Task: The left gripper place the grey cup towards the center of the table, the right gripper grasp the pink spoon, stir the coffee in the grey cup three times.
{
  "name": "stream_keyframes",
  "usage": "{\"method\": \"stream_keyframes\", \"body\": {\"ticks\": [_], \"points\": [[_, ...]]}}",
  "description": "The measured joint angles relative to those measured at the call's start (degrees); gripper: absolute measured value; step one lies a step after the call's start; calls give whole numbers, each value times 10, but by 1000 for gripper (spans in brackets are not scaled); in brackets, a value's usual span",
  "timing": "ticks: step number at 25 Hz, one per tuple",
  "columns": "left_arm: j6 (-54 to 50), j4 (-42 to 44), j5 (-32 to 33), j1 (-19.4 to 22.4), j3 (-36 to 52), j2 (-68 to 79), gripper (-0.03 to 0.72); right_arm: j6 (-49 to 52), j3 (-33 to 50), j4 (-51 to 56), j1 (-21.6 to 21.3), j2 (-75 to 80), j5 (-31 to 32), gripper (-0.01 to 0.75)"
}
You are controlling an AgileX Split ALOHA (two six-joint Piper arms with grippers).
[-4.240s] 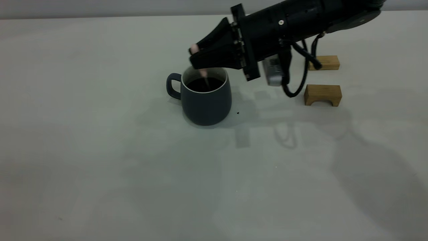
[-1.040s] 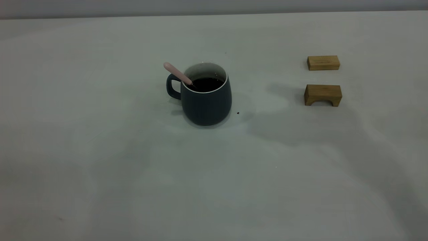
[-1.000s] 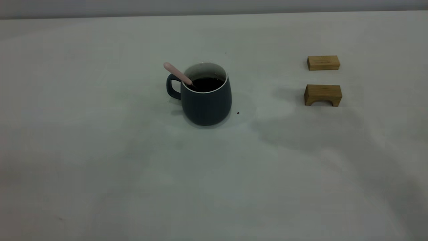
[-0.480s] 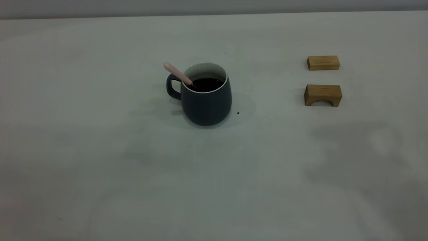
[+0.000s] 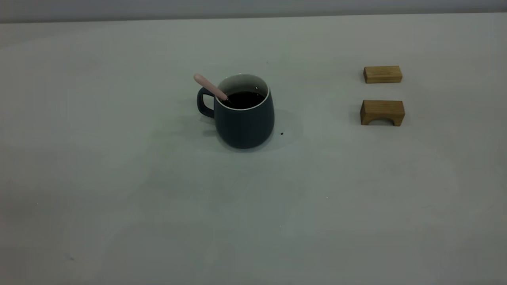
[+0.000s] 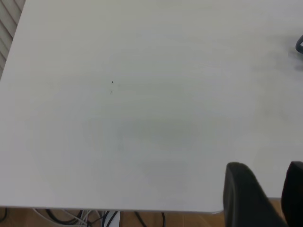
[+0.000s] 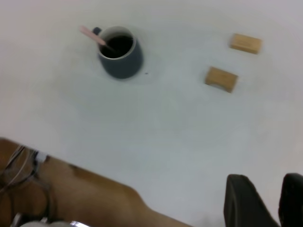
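Note:
The grey cup [image 5: 244,120] stands upright near the middle of the table [image 5: 119,178], its handle toward the left arm's side. Dark coffee [image 5: 245,99] fills it. The pink spoon [image 5: 210,87] leans on the rim above the handle, its bowl sunk in the coffee, with nothing holding it. Neither arm shows in the exterior view. From the right wrist view, the cup [image 7: 121,60] and spoon [image 7: 92,35] are far from the right gripper [image 7: 262,178], which is open and empty. The left gripper [image 6: 266,166] hangs open and empty over the table's edge.
Two wooden blocks lie to the right of the cup: a flat one [image 5: 382,74] farther back and an arched one [image 5: 382,112] nearer. A tiny dark speck [image 5: 281,133] sits beside the cup's base. Cables [image 7: 21,189] hang below the table's edge.
Four seconds ago the right gripper held the spoon in the cup. It has let go and left the exterior view. Its shadow has slid off the table over the last second.

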Motion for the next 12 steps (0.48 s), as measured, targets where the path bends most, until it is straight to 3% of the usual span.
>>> {"method": "stream_keyframes", "body": {"ticks": [7,12], "points": [[0,0,0,0,0,0,274,-5,143,-6,-101,-172,0,237],[0,0,0,0,0,0,274,-5,228,-23,-132,-249,-10,238]]}}
